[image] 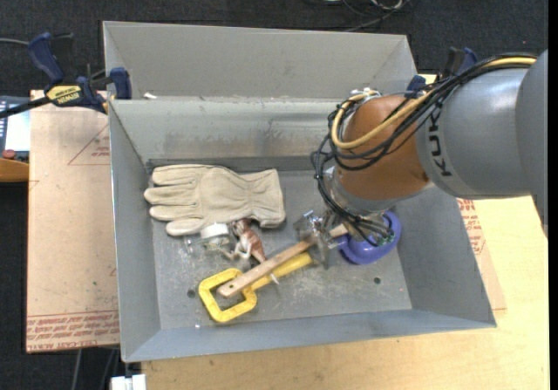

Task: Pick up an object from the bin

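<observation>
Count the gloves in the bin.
1. The cream glove lies flat in the left half of the bin, fingers pointing left, near the yellow-handled tool. The arm may hide others.

The arm's (pixel 488 135) orange cover (pixel 384 148) hides most of a purple thing (pixel 373 244) by the bin's (pixel 261 126) right wall, and much of the gripper (pixel 316 236). The little jumble (pixel 231 238) just below the glove (pixel 218 195) is too small to identify. The arm is cut off at the right.
</observation>
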`<state>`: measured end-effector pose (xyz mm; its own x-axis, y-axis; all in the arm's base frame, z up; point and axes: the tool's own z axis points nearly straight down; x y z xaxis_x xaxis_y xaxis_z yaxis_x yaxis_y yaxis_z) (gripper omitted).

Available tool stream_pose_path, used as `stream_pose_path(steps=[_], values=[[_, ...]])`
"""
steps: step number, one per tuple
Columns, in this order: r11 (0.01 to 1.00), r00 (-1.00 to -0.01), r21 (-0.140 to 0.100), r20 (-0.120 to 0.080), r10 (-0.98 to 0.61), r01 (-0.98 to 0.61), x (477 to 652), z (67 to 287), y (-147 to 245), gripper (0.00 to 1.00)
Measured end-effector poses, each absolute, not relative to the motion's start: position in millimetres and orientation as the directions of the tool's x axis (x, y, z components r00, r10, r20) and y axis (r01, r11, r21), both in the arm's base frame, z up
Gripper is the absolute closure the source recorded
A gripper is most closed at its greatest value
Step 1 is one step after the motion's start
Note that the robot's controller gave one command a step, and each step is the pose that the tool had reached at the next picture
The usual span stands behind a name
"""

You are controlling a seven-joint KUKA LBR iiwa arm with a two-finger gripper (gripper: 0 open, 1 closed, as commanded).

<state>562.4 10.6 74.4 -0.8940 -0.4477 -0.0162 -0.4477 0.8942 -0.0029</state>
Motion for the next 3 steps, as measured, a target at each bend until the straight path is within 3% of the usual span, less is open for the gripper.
stream_pose_path(steps=[2, 3], values=[[0.895, -0.895, -0.002, -0.019, -0.446, -0.446, 562.5, 90, 12, 1.0], [0.895, -0.895, 0.003, -0.009, -0.445, -0.445, 559.6, 112, 12, 1.0]])
